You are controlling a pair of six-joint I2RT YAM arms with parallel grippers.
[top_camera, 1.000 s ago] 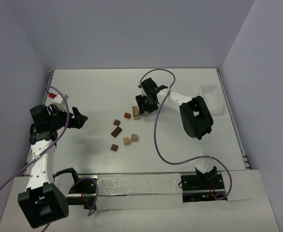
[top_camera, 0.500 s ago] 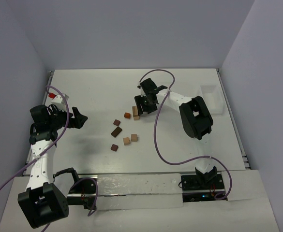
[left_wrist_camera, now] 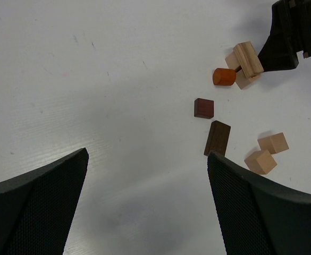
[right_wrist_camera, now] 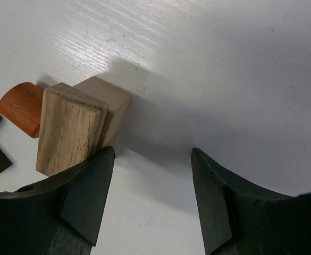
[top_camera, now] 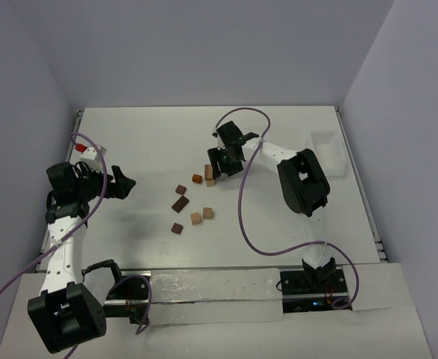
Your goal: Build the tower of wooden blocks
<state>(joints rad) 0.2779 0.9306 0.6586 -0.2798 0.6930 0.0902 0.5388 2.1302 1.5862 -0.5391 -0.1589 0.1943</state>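
Far left: left claw (top_camera: 123, 184) hangs over bare worktop (top_camera: 144, 142), well apart from the pieces. Jaws spread wide, nothing in them; its wrist view (left_wrist_camera: 147, 155) shows only white surface between the fingers. No part in the build right now, as I read it.

Middle: loose wood blocks (top_camera: 189, 209) scattered flat, none stacked.
- dark cube (left_wrist_camera: 203, 108)
- long dark block (left_wrist_camera: 217, 138) just below it
- two tan cubes (left_wrist_camera: 267, 153), touching or nearly so
- one more small dark cube (top_camera: 177, 228) nearest the arm bases
- orange round piece (left_wrist_camera: 224, 76) lying on its side just beside the stack

Right of centre: the only start of the tower (top_camera: 210, 176). A grainy tan block (right_wrist_camera: 70, 129) looks to sit skewed across two pale cubes (right_wrist_camera: 112, 101), bridging them. Can't tell for sure whether it rests fully on top or leans against them. Two pieces high at most.

Right claw (right_wrist_camera: 151, 159) sits low at that stack. Jaws parted about medium, nothing gripped. One finger (right_wrist_camera: 89, 191) is just beside the grainy block; I can't tell if it touches.

Far right: a shallow clear box (top_camera: 328, 153) at the worktop edge, out of play.

Progress call: early. One block placed across two cubes, and crooked. Six or so pieces are left on the worktop to pick and stack, and the top block probably needs squaring before more goes on.
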